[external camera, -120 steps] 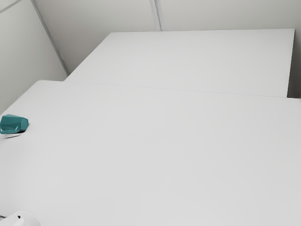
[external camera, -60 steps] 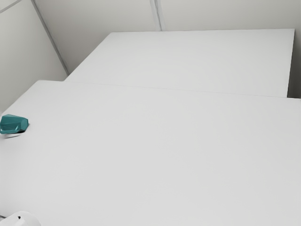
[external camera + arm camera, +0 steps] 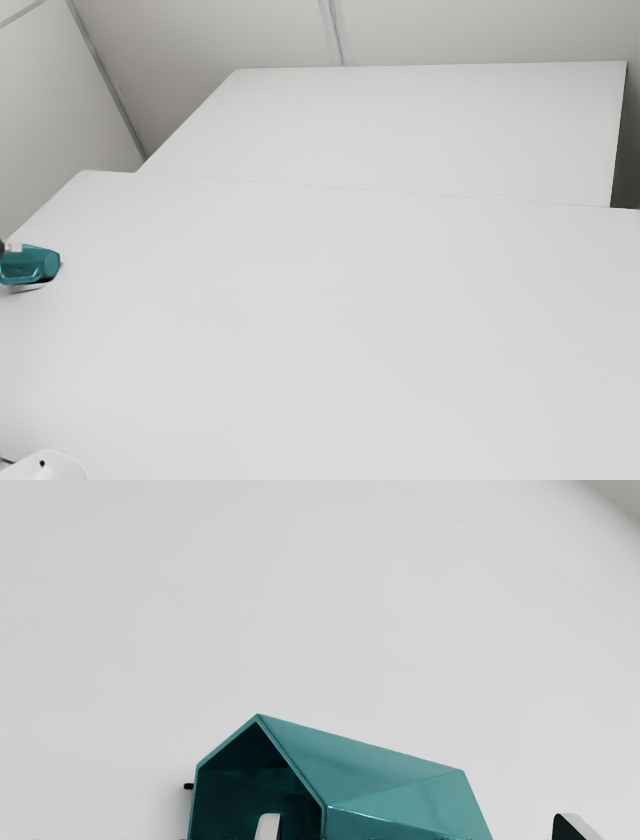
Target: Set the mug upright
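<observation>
Got a glossy teal mug [image 3: 390, 770] here, all chunky flat facets, tipped over on its side rather than upright. Lying on the white table [image 3: 350, 320], way over by the exterior view's left edge, with a thin, angular rim around a really dark hollow.

We saw bright, soft, even light over the white table [image 3: 350, 330], with the walls [image 3: 200, 60] a greyer shade behind it. Under the mug [image 3: 48, 263] lay a small dark shadow, and in the wrist view we caught a thin gleam along one glossy edge while its hollow went nearly black
</observation>
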`<action>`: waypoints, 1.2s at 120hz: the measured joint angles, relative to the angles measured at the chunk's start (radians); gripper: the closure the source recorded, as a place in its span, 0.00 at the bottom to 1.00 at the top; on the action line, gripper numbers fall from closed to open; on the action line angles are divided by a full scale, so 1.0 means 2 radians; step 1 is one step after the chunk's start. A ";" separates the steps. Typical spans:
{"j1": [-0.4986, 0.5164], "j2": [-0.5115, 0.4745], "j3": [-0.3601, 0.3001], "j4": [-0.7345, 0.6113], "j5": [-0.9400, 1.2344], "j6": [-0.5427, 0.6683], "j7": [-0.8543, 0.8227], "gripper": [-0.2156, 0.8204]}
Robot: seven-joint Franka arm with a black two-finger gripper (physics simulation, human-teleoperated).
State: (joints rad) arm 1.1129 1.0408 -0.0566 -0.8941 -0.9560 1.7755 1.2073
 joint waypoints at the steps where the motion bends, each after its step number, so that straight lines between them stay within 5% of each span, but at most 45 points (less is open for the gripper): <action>1: 0.000 0.000 0.000 0.000 0.000 0.000 0.000 0.22; 28: -0.003 0.007 0.000 0.000 0.000 0.004 0.002 0.24; 144: -0.023 -0.044 -0.008 -0.043 0.008 0.009 -0.011 0.91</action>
State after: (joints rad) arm 1.0677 0.9519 -0.0730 -0.9805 -0.9392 1.7934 1.1858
